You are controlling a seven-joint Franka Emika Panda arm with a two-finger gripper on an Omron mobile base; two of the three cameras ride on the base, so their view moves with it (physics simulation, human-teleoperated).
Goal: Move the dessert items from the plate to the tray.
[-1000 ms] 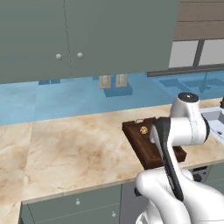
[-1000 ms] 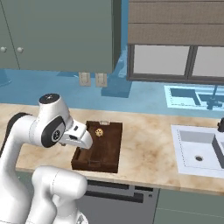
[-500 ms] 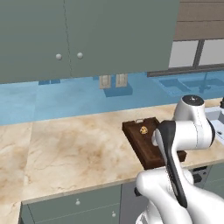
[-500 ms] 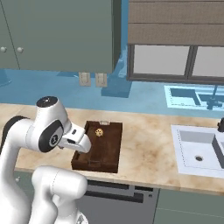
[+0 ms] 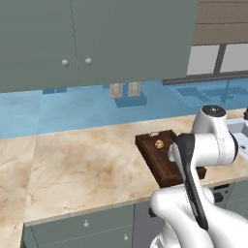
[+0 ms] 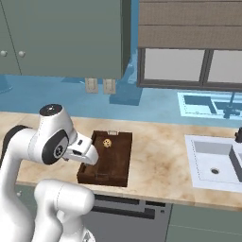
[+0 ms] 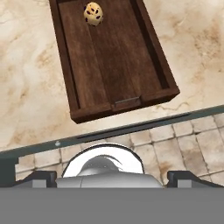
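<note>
— On counter: wooden tray (image 7: 114,65), one speckled cookie (image 7: 93,13) at its twelve o'clock end. Plate?
— Unseen. Gripper (image 7: 111,178) wide open, empty; lift clear, then seek the plate.

**Desk:** What can't be made out on the kitchen counter?

**Photographer:** In the left base view, the robot's own arm covers the middle of the tray's right side. In the right base view the hand hides the tray's near left edge. The speckled dessert item (image 7: 93,13) is a mere dot from the base cameras; its texture reads in the hand view alone.

**Desk:** Anything cropped?

**Photographer:** The hand view cuts off the tray's far end at the top edge. The sink (image 6: 215,163) runs off the right border. The gripper's fingertips barely clear the bottom, too dark to detail.
</note>
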